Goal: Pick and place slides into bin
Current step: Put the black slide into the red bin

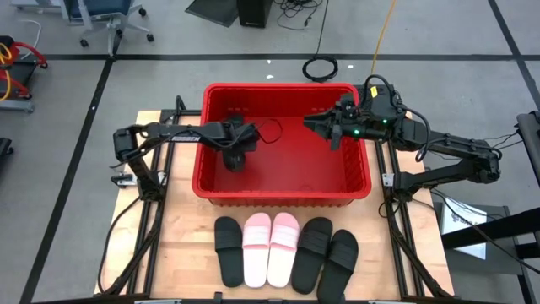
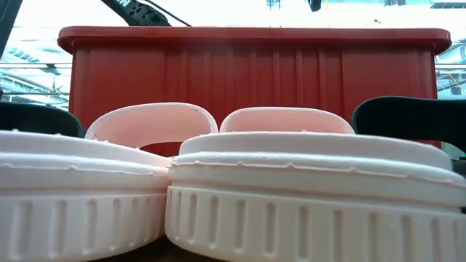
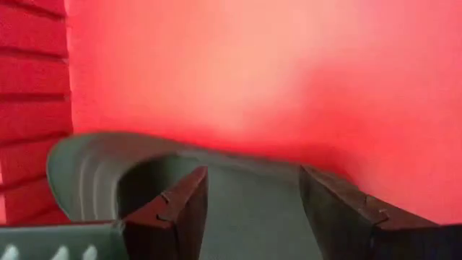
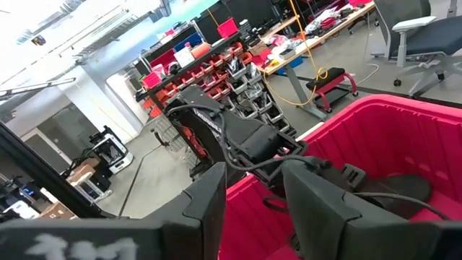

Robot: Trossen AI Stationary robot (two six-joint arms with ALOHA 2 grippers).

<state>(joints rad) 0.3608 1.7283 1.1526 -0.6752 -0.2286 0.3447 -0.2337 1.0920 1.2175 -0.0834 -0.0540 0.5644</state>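
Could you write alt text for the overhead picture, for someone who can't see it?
Two dark robot arms reach into a red bin: the left hand low inside, the right hand above it. Five slides, three black and two pink, lie in a row on the table.

Legible text, labels, brands, numbers, signs: none can be read on any item or surface in any view.

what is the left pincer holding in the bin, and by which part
The left pincer straddles a black slide lying on the bin floor; fingers look apart, so a hold cannot be told. The right pincer holds nothing.
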